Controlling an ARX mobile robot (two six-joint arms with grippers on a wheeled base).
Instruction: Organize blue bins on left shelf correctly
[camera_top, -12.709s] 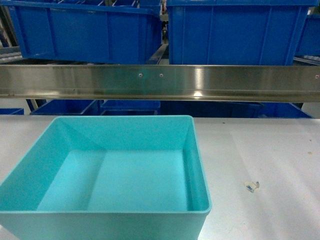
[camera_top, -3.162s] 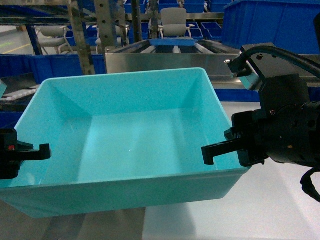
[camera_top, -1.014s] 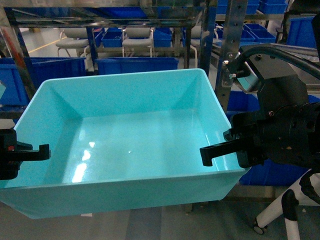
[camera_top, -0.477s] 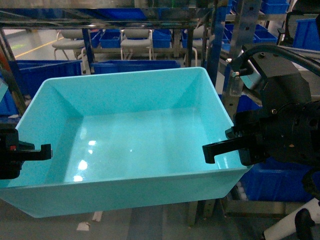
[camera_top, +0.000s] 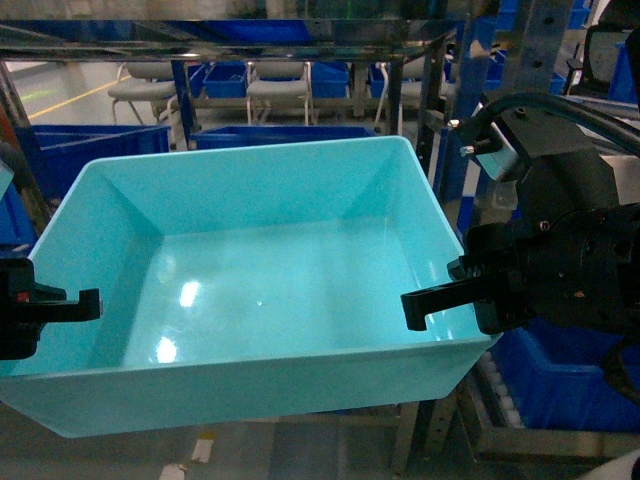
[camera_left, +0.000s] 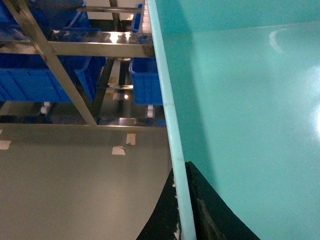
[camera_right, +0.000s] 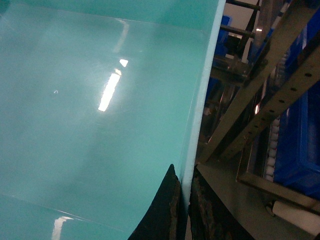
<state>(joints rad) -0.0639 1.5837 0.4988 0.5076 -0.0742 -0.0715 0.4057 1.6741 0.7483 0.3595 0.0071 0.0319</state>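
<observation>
- The right gripper (camera_right: 184, 210) is clamped on the right wall of the turquoise bin (camera_top: 270, 290): in the right wrist view its two dark fingers (camera_right: 162, 212) stand one on each side of the thin pale rim, pressed against it.
- In the head view the same gripper (camera_top: 455, 300) shows as a black block at the bin's right rim, with one finger reaching over into the bin.
- The left gripper (camera_left: 182, 210) pinches the opposite, left wall; the left wrist view shows a dark finger on either side of the rim (camera_left: 167, 110), both touching it.
- In the head view only the tip of that gripper (camera_top: 45, 305) shows at the left edge, at the bin's left rim.
- The bin hangs between the two grippers, off the floor, open side up and roughly level; its near edge seems a little lower, though the slanting view makes that hard to judge.
- Inside it there are only bright light reflections on the smooth bottom.
- Behind and beside the bin stands the left shelf (camera_top: 300, 35), a steel rack with upright posts and shiny beams.
- Royal-blue bins (camera_top: 85, 150) sit on its tiers behind the held bin, and more (camera_left: 30, 82) show in the left wrist view.
- White rollers (camera_right: 272, 150) line a lane at the right, just beside the bin's right wall.
- Three chairs (camera_top: 140, 90) stand well behind the rack.
- Grey floor (camera_left: 75, 190) with bits of tape lies below.
</observation>
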